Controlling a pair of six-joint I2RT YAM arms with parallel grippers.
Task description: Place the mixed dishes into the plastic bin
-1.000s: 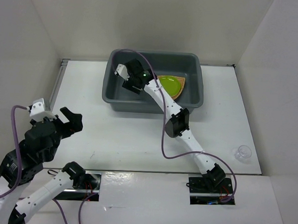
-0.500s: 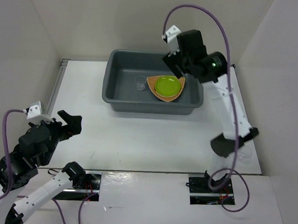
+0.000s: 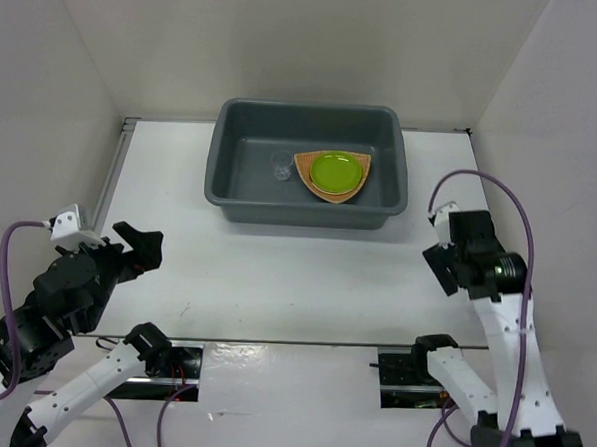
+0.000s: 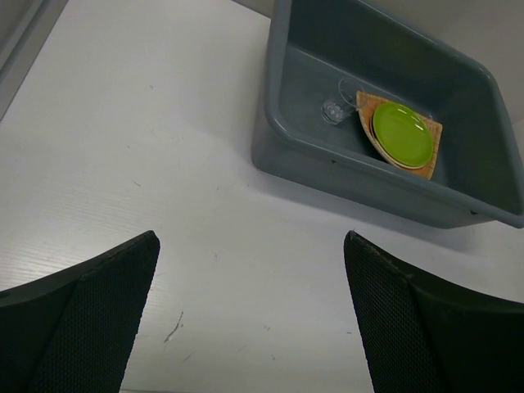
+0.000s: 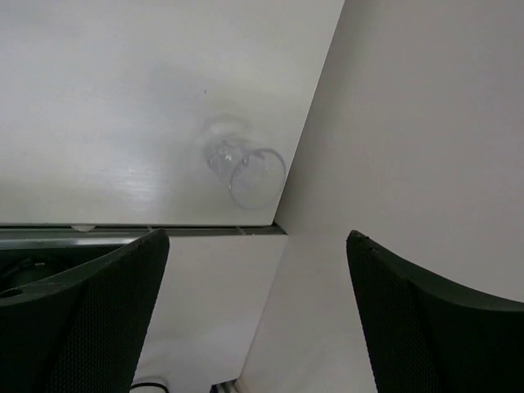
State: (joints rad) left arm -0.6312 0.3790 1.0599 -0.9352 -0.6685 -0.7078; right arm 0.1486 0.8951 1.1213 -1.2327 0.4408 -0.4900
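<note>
The dark grey plastic bin (image 3: 301,212) stands at the table's far middle. Inside it lie the woven orange-brown tray (image 3: 356,192) with the lime-green plate (image 3: 335,170) on it, and one clear cup (image 3: 280,166) to their left. The left wrist view shows the bin (image 4: 344,176), the tray (image 4: 432,135), the green plate (image 4: 401,133) and the cup (image 4: 333,109). The second clear cup (image 5: 250,168) lies on the table by the right wall, just ahead of my open, empty right gripper (image 5: 258,233) (image 3: 442,268). My left gripper (image 4: 250,237) (image 3: 137,250) is open and empty at the near left. The cream plate does not show.
White walls enclose the table on the left, back and right; the right wall (image 5: 426,123) is close to the right gripper. The table's front edge (image 5: 164,228) runs just below the cup. A grey rail (image 3: 114,169) runs along the left side.
My right arm has swung from above the bin back and up to the near right, over the clear cup on the table. The left arm has hardly moved.
</note>
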